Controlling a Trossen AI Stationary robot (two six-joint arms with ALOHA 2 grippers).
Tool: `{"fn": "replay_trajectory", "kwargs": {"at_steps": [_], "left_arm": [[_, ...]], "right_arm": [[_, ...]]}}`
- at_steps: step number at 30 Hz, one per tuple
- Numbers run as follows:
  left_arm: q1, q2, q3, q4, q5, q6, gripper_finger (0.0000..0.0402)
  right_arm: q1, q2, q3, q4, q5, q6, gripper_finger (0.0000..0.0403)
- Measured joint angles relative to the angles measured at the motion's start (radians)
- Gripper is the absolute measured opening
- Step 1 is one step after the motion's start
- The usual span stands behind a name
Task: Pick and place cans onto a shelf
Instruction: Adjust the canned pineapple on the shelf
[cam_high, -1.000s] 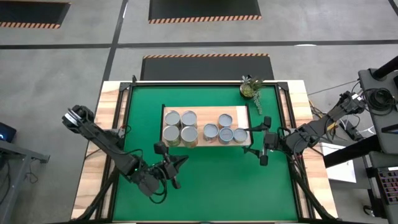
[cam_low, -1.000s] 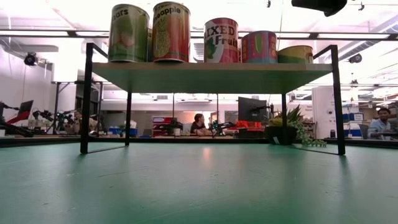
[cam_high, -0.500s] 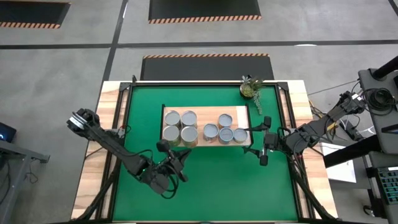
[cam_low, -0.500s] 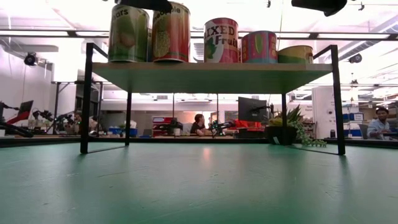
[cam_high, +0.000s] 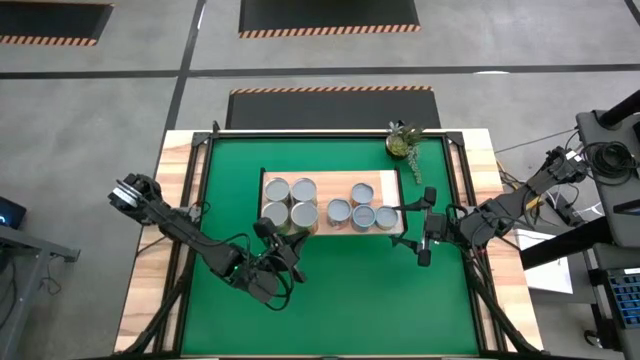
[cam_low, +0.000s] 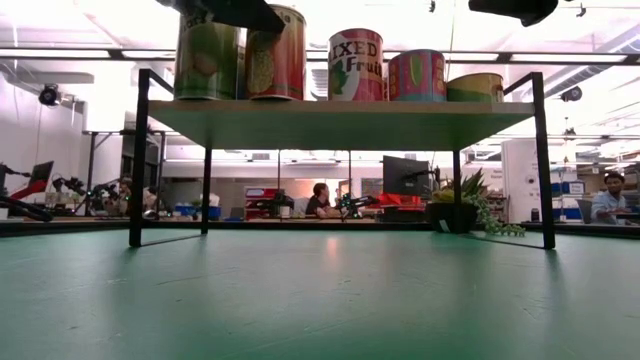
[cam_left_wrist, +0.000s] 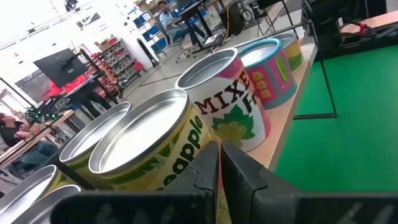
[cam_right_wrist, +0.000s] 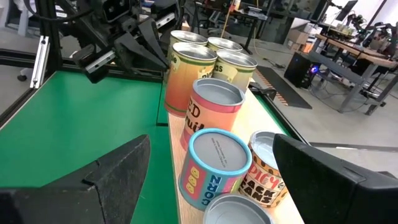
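The shelf (cam_high: 384, 181) stands mid-mat with several cans on its light wood top, a block at its left end (cam_high: 290, 202) and a group at its right (cam_high: 362, 208). In the low view they stand in a row on the shelf (cam_low: 340, 118). My left gripper (cam_high: 277, 240) is shut and hovers at the shelf's near left edge, its fingertips (cam_left_wrist: 221, 158) close to the yellow pineapple can (cam_left_wrist: 149, 155). It shows at the top of the low view (cam_low: 228, 12). My right gripper (cam_high: 426, 226) is open and empty, just right of the shelf, facing the cans (cam_right_wrist: 211, 180). My left gripper's shut fingertips (cam_left_wrist: 208, 163) stand level at the near side of the pineapple can (cam_left_wrist: 177, 158), close to its rim. I cannot tell whether they touch it.
A small potted plant (cam_high: 402, 141) stands at the mat's far right corner. The green mat (cam_high: 340, 295) lies open in front of the shelf. Black frame posts (cam_low: 139, 160) hold the shelf above the mat. People and desks show in the room beyond.
My left gripper has moved toward the table's far edge and a little right, up to the shelf's near left cans, coming into the top of the low view. The cans and my right arm have kept still.
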Motion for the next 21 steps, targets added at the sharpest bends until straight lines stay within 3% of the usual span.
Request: {"fn": "replay_trajectory", "kwargs": {"at_steps": [21], "left_arm": [[0.015,-0.001,0.000,0.000,0.002,0.000,0.0000]], "right_arm": [[0.000,0.000,0.000,-0.004,0.000,0.000,0.0327]]}}
